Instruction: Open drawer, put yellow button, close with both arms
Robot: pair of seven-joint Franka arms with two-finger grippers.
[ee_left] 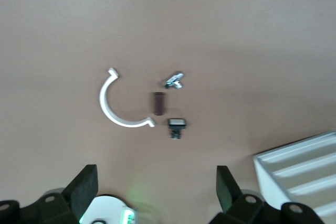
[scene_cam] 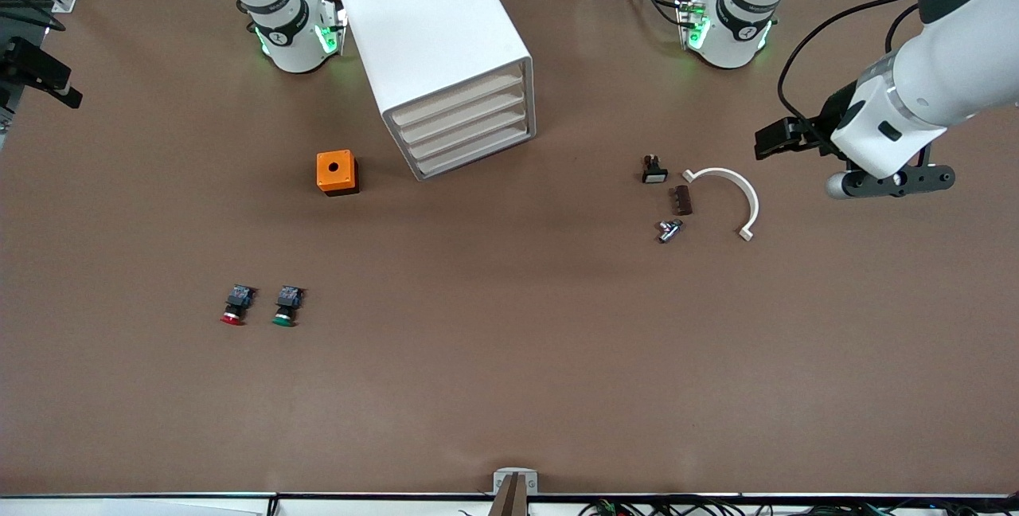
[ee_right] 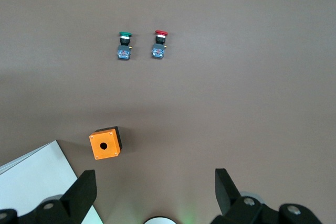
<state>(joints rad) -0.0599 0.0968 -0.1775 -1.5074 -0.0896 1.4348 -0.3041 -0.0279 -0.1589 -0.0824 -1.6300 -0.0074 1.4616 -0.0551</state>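
The white cabinet stands near the robots' bases. Its uppermost drawer is shut, as are the three trays below it. The cabinet also shows in the left wrist view and the right wrist view. No yellow button is in view. My left gripper is open and empty, held high over the table at the left arm's end; its wrist view shows the jaws wide apart. My right gripper is open and empty, high off to the side of the right arm's base, and is at the left edge of the front view.
An orange box with a hole sits beside the cabinet. A red-capped button and a green-capped button lie nearer the front camera. A white curved clip, a brown block, a metal piece and a white-capped switch lie below the left gripper.
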